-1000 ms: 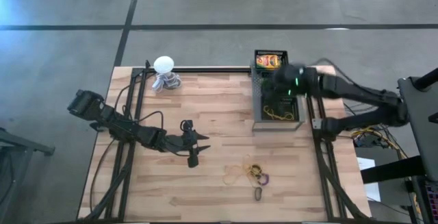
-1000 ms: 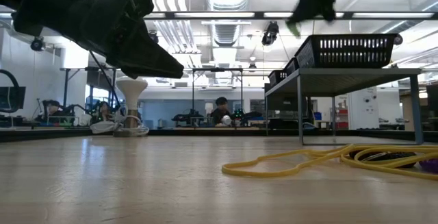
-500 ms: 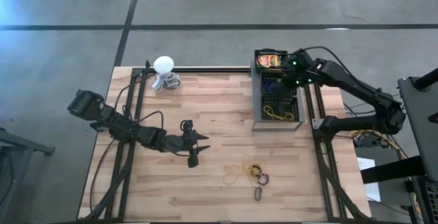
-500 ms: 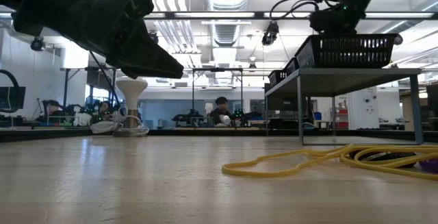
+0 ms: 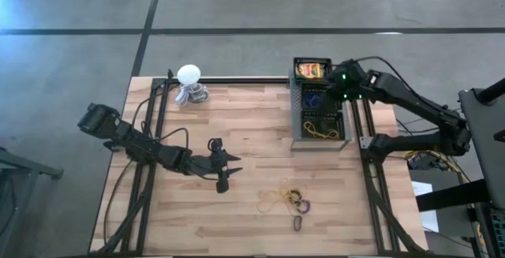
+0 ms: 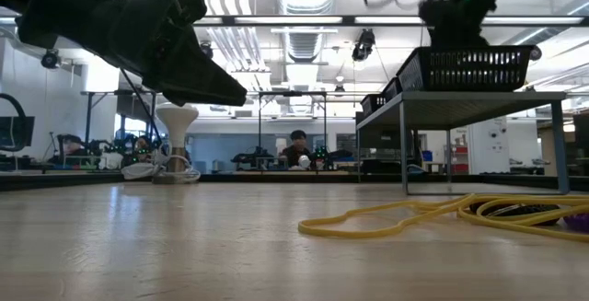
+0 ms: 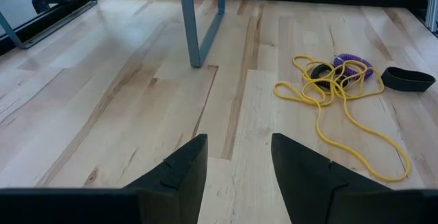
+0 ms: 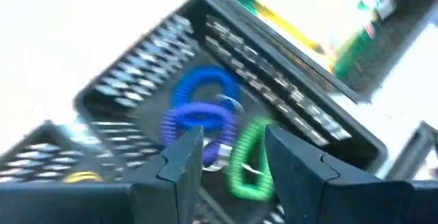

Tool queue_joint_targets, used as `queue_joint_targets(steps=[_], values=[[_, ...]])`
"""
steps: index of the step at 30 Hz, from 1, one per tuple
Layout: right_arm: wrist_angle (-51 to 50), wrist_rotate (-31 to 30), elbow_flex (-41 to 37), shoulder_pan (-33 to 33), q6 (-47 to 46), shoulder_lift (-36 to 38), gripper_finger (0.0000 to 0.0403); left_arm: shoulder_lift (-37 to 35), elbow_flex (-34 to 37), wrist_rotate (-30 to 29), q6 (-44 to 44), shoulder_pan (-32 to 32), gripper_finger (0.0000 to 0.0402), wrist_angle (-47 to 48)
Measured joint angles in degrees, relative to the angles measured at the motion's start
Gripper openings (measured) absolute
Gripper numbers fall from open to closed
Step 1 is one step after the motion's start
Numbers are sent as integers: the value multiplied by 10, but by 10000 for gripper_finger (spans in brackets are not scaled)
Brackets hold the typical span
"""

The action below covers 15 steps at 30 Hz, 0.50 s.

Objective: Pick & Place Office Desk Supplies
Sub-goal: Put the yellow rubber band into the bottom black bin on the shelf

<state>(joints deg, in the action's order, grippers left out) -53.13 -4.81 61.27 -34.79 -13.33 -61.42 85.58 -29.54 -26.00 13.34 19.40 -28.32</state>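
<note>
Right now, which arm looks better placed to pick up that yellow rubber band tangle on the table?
Probably the left: its gripper hangs open over the table beside the rubber band tangle. The right gripper is away over the black tray.

Both arms are dark, with slim jointed links and black cables along them. The right arm (image 5: 410, 104) has small green lights near its wrist. Each arm's fingers are dark and wedge-shaped.
</note>
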Motion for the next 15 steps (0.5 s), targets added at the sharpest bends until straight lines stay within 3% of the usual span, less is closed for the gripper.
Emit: queue_joint_targets(steps=[5, 11, 15], values=[[59, -83, 0, 163, -35, 33, 142, 0, 0, 0, 0, 0, 168, 0], [125, -276, -8, 446, -82, 11, 122, 0, 0, 0, 0, 0, 168, 0], [164, -398, -15, 600, -105, -40, 114, 0, 0, 0, 0, 0, 168, -1]])
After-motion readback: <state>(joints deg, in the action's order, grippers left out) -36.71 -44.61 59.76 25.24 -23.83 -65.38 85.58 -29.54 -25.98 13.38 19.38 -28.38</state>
